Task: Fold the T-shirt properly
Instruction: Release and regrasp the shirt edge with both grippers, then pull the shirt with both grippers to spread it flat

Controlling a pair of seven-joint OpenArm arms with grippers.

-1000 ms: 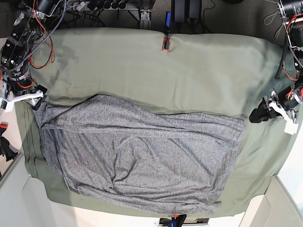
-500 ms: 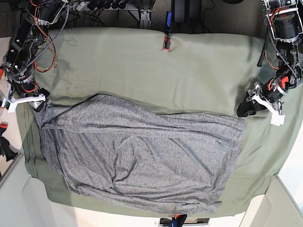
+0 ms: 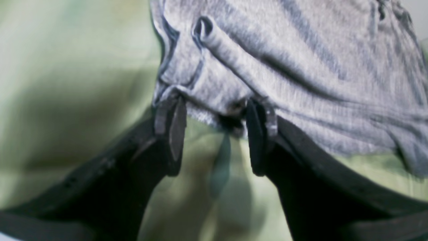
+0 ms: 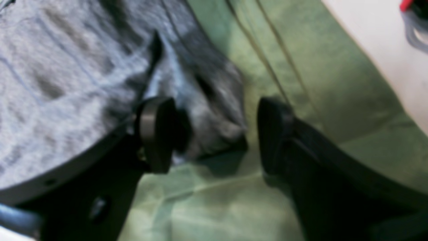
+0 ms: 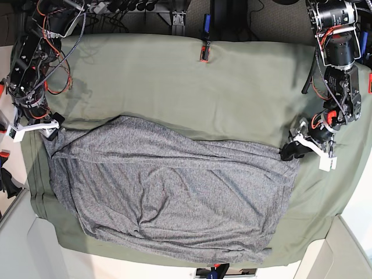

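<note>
- I take this for a robotics lab bench, not a home.
- An olive-green table cloth point(image 5: 174, 81) covers the whole work surface.
- Bare motors and loose red and black cables point(image 5: 49, 52) hang at the far left corner.
- A small red clip point(image 5: 203, 53) sits at the far edge.

No readable text or labels.

Both arms reach down from the far corners, wrists bent low. The left claw point(image 3: 215, 134) stands with jaws spread apart. The right claw point(image 4: 214, 134) gapes likewise, gripping nothing.
</note>
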